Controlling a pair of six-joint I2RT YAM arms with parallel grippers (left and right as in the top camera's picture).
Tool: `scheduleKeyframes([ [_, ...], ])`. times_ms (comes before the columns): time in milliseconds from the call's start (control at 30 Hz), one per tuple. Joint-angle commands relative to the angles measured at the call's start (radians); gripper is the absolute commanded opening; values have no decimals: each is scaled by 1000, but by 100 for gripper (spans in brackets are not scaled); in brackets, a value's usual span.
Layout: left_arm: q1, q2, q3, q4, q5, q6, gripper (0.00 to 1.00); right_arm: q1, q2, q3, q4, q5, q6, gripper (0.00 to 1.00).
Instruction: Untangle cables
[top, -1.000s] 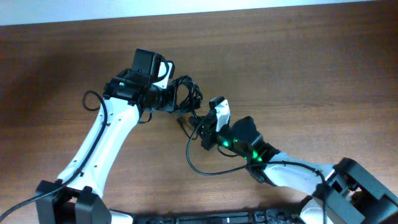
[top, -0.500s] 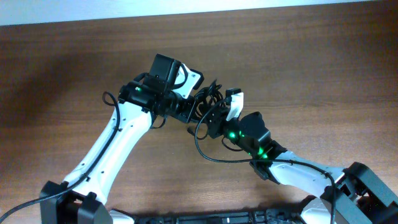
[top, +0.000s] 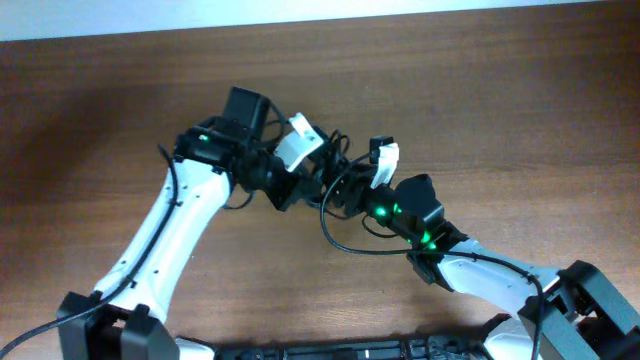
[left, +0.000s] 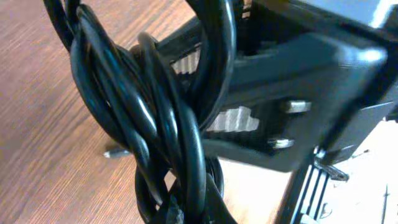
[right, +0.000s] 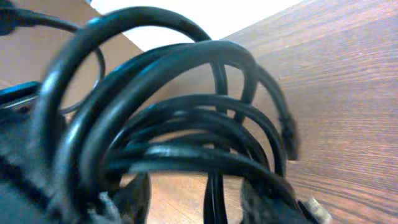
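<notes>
- Left pincer (top: 312, 168): reaches in from the left arm (top: 170, 230) toward the middle of the desk (top: 500, 90). In the left wrist view a cord runs in front of the right pincer's ribbed pads (left: 233, 119). The left pincer's own gap is almost nil, so it appears clamped on the cables (top: 330, 165).
- Right pincer (top: 347, 190): reaches in from the right arm (top: 480, 275) and meets the same bundle from the opposite side. The right wrist view is filled with blurred coils, but this pincer is partly open.
- Cables: a dark knotted bundle sits between the two pincers, just right of the left one and just up-left of the right one.
- Trailing loop (top: 345, 245): one strand leaves the bundle, curves down over the desk and runs back over the right arm.
- Left wrist close-up: several glossy black cords (left: 149, 124) twist round one another across the front of the right pincer. A small plug end (left: 115, 151) shows beside them, with the desk (left: 43, 124) behind.
- Right wrist close-up: overlapping black coils (right: 186, 143) arch over the lens, with the wood grain of the desk (right: 348, 74) behind them.
</notes>
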Motion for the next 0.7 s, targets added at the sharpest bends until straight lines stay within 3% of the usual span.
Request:
scheduleKeyframes([
  [0, 168, -26, -4, -8, 66, 9, 0, -36, -11, 19, 2, -17, 2, 52],
  [67, 255, -26, -4, 1, 66, 10, 0, -36, -11, 19, 5, -86, 77, 59],
  [167, 270, -26, -4, 2, 66, 10, 0, -36, -11, 19, 101, -179, 107, 68],
  [267, 243, -26, -4, 3, 67, 32, 0, -34, -11, 23, 253, -199, 158, 68],
  [400, 96, -26, -4, 3, 67, 56, 0, -34, -7, 35, 217, -145, 171, 67],
  [467, 43, -26, -4, 6, 66, 56, 0, -34, -7, 35, 166, -112, 182, 61],
  [667, -40, -26, -4, 3, 66, 56, 0, -50, -7, 35, 182, -23, 200, 55],
])
